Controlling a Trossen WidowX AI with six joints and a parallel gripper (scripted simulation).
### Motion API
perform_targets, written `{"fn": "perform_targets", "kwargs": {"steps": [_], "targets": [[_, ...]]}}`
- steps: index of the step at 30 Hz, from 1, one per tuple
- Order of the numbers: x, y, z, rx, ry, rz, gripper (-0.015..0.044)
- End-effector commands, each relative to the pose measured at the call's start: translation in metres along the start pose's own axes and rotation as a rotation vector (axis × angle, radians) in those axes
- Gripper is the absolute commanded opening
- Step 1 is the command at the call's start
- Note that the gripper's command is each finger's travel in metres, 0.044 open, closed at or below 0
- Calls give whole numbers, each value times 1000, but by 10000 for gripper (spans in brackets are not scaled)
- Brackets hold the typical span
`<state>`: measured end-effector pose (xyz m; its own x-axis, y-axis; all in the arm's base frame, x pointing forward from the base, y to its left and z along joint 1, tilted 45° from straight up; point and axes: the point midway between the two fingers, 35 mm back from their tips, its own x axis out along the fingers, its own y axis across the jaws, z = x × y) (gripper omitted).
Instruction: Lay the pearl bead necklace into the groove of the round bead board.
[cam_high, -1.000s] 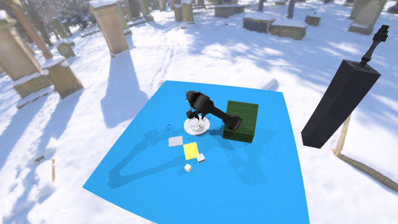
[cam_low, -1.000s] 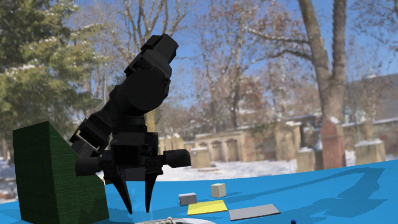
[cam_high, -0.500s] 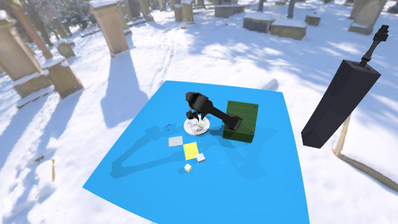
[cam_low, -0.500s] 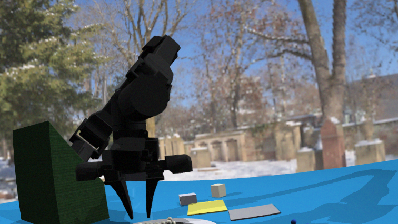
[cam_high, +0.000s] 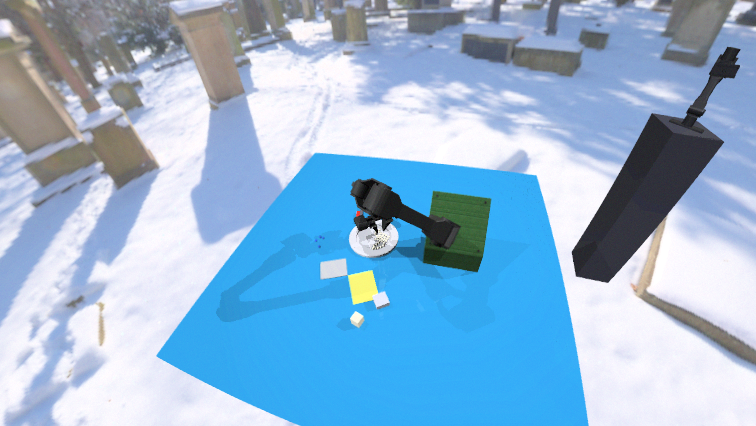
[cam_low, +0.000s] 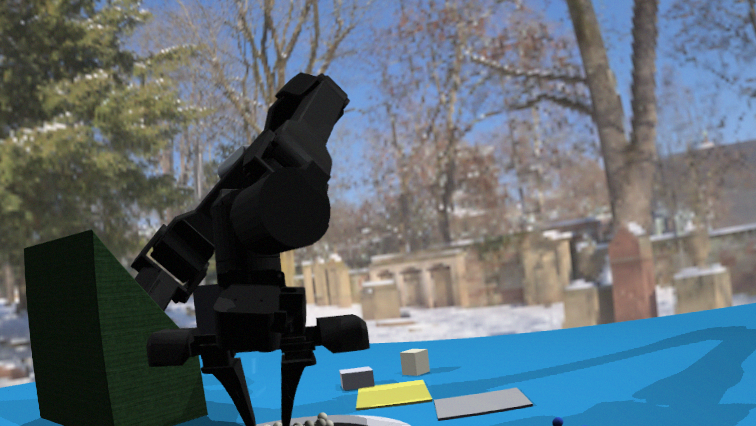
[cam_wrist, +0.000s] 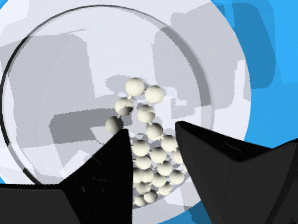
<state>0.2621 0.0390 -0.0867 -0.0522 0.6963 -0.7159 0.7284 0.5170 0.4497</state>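
Yellow square between gray rectangle and small gray block; cream cube nearby.

The arm is matte black all over, with squared link housings, a thick, rounded cylindrical joint drum, a boxy wrist, and a gripper whose two dark fingers taper like wedges to narrow tips below blunt, rounded side blocks

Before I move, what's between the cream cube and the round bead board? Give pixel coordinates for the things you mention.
The yellow square (cam_high: 362, 285) (cam_low: 394, 395), between cream cube (cam_high: 357, 319) (cam_low: 414, 362) and round bead board (cam_high: 354, 247) (cam_low: 386, 421) (cam_wrist: 230, 75); seen in the top view.
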Motion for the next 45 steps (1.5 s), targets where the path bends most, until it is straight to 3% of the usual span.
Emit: {"fn": "perform_targets", "kwargs": {"steps": [1,22,45], "targets": [[9,-2,-3,13,11,3,120],[6,-1,-1,3,2,-1,0],[0,-3,-3,14,11,3,0]]}}
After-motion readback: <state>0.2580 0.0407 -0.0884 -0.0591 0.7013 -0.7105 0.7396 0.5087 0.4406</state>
